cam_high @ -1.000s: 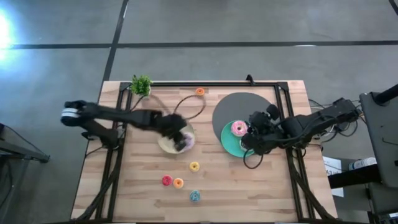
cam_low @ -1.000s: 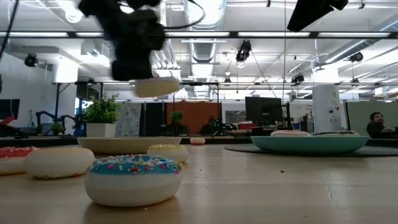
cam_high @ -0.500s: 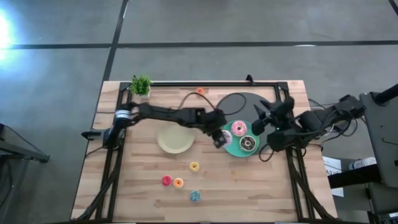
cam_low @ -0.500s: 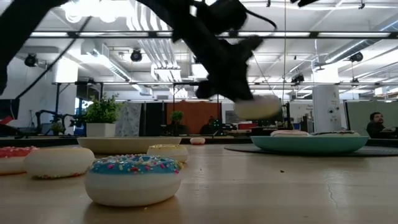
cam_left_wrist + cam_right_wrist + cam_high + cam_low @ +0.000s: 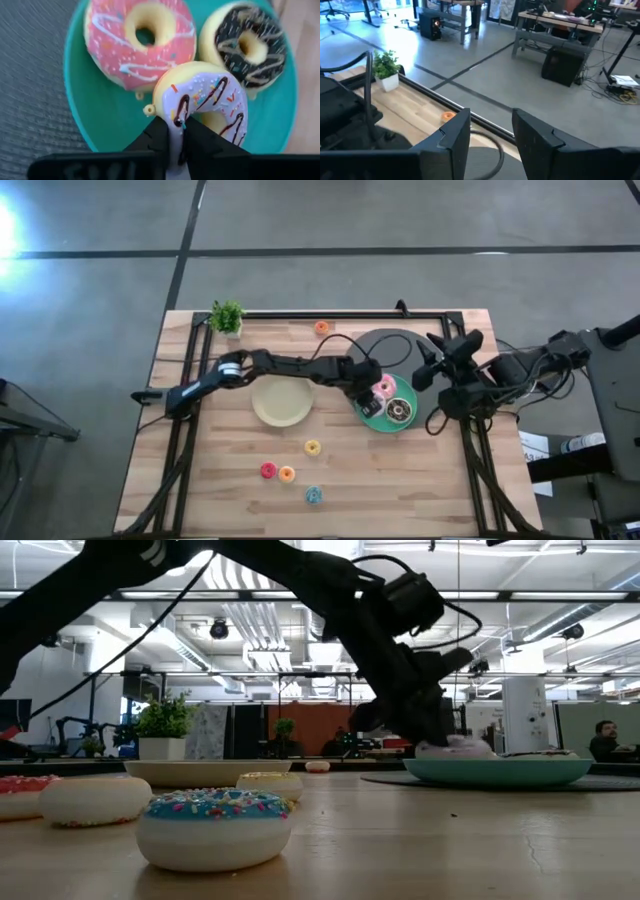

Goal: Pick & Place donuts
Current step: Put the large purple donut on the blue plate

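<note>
My left gripper [image 5: 175,129] is shut on the white-lilac donut [image 5: 205,97] over the teal plate [image 5: 107,117]. The pink donut [image 5: 137,42] and the chocolate donut [image 5: 250,47] lie flat on that plate. In the high view the left gripper [image 5: 368,386] stands at the plate's left side [image 5: 372,412]. From the low view, the lilac donut [image 5: 455,748] sits at the plate's rim height. My right gripper [image 5: 432,368] is open and raised to the right of the plate; its fingers [image 5: 452,135] touch nothing. My left gripper pinches the lilac donut's rim [image 5: 172,107] between its two fingers [image 5: 154,136], on the side away from the other two donuts. The fingers slant down from the table's left. The donut is tilted, its frosting toward the wrist camera. Whether its far edge rests on the plate I cannot tell.
A cream plate [image 5: 282,402] lies left of the teal one. Mini donuts lie on the near half: yellow [image 5: 312,447], red [image 5: 267,470], orange [image 5: 287,474], blue [image 5: 314,496]. Another orange one [image 5: 321,327] and a small plant [image 5: 227,316] sit at the far edge. A dark round mat [image 5: 385,345] underlies the teal plate.
My left gripper has carried the lilac donut from above the cream plate toward the table's right and lowered it over the teal plate. My right gripper has drawn back from the teal plate toward the right and up; the chocolate donut now lies on the plate.
</note>
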You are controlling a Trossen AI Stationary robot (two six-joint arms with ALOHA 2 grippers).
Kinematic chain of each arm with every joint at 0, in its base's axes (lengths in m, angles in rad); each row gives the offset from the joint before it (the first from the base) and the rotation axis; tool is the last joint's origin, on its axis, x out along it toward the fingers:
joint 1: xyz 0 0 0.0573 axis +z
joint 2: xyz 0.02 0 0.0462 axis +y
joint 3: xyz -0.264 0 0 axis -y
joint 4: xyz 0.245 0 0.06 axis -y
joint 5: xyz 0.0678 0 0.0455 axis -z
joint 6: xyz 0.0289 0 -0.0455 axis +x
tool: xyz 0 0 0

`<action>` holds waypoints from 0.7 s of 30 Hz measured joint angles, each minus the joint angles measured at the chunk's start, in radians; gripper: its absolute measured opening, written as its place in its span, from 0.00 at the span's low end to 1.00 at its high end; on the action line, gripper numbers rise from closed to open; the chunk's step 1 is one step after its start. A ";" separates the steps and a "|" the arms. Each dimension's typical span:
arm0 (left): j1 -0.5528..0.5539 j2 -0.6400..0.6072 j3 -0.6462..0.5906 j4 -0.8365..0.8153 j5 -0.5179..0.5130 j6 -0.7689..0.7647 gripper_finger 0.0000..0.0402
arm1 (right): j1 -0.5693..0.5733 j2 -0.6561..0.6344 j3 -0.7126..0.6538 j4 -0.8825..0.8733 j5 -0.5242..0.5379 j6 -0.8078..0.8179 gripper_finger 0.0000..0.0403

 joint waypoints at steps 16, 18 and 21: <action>-0.027 -0.025 -0.001 -0.001 0.048 -0.017 0.32 | -0.003 -0.064 -0.079 -0.005 -0.001 0.048 0.34; -0.031 -0.025 -0.002 -0.019 0.023 -0.015 0.32 | -0.002 -0.085 -0.090 -0.004 -0.001 0.058 0.34; -0.027 -0.025 -0.002 -0.054 -0.041 -0.006 0.33 | -0.002 -0.102 -0.102 0.003 -0.001 0.044 0.34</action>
